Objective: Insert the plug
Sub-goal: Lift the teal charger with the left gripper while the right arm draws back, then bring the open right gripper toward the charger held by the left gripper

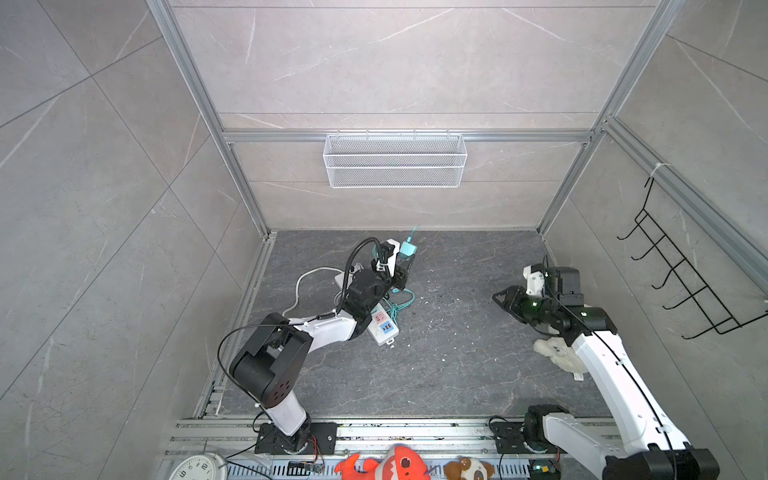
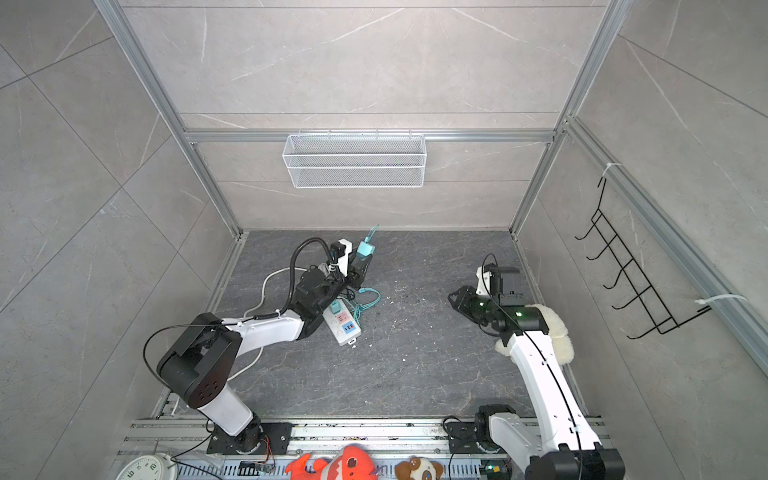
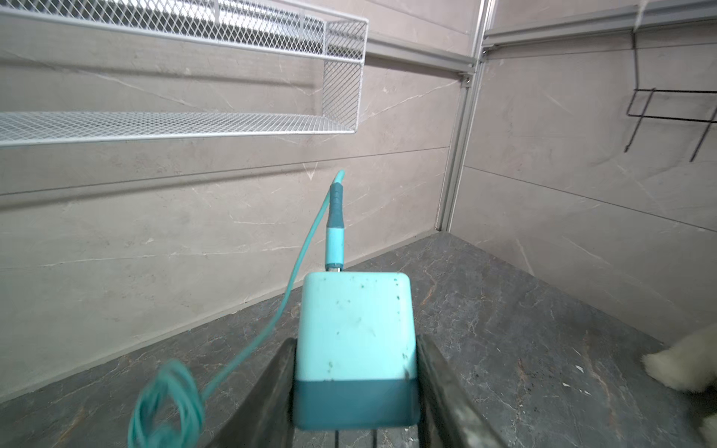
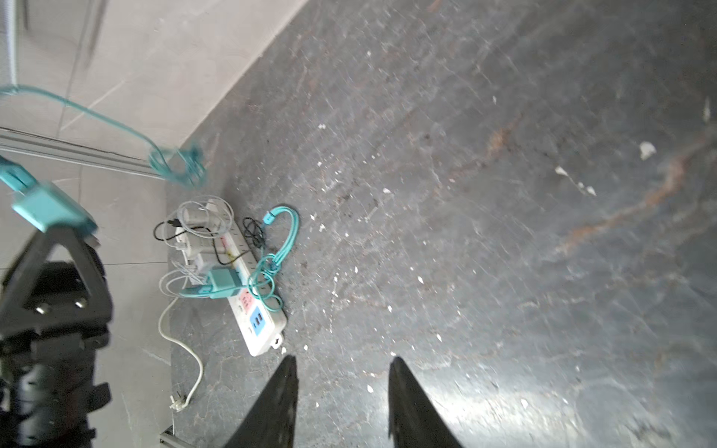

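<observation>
Power strip [image 1: 384,328] lay on the floor [image 1: 457,374], with a second adapter [image 4: 221,285] already seated in it. The plug [image 3: 355,329], a teal block whose cord [image 3: 271,322] trailed down to a loose coil, was clear of the strip, held in the air beyond its far end. By this reading, pickup was done; aligning and pressing in were left. The prongs were not visible. Right gripper [image 4: 342,364] hovered over bare floor, well apart from the strip, its fingers narrowly parted and empty. Left gripper [image 3: 355,349], on an arm bent at the elbow and reaching toward the back wall, clamped the plug by its two sides, cord end pointing away.
</observation>
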Robot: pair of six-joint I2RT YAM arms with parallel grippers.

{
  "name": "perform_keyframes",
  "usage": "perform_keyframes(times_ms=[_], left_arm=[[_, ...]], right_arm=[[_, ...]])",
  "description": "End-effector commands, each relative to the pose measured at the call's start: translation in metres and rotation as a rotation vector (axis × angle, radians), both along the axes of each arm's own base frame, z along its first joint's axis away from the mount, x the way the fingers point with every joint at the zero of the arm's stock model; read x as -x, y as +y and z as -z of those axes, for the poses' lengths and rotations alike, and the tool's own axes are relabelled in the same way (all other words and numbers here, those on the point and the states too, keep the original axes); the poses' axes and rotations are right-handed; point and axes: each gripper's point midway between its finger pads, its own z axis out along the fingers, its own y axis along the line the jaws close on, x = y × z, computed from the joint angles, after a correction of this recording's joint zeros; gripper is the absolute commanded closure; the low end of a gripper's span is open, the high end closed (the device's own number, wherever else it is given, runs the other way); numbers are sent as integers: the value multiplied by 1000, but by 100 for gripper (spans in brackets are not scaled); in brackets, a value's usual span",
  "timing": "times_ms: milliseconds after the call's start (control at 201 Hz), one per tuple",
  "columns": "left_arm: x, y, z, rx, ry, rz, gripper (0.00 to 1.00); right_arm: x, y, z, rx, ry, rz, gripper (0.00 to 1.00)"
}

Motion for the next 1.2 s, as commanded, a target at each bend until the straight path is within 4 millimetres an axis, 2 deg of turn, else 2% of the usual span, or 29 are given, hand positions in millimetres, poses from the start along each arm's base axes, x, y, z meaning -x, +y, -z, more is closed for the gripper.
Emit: perform_keyframes(times_ms=[0, 95, 209, 284, 458, 572, 712, 816, 1010, 1195], left_arm=[[50, -2, -66, 93, -249, 38, 93], [82, -16, -61, 26, -304, 76, 94], [122, -32, -55, -20, -388, 140, 96], [146, -44, -50, -47, -447, 165, 96], [167, -66, -26, -60, -412, 241, 97], [176, -77, -7, -83, -376, 278, 98], [175, -80, 9, -103, -339, 280, 99], [170, -81, 14, -135, -356, 258, 100], [152, -73, 12, -136, -355, 230, 100], [121, -70, 15, -125, -331, 218, 100]], right_arm=[[-30, 18, -36, -68, -102, -46, 60], [-48, 39, -51, -94, -125, -111, 60], [-61, 68, -72, -105, -164, -210, 60], [-68, 79, -85, -117, -186, -245, 60], [-83, 100, -112, -169, -215, -336, 60], [-74, 133, -123, -212, -204, -486, 60], [-41, 173, -125, -278, -174, -683, 61], [-16, 185, -119, -292, -158, -767, 62], [17, 176, -102, -241, -124, -793, 67], [47, 164, -95, -201, -111, -822, 66]])
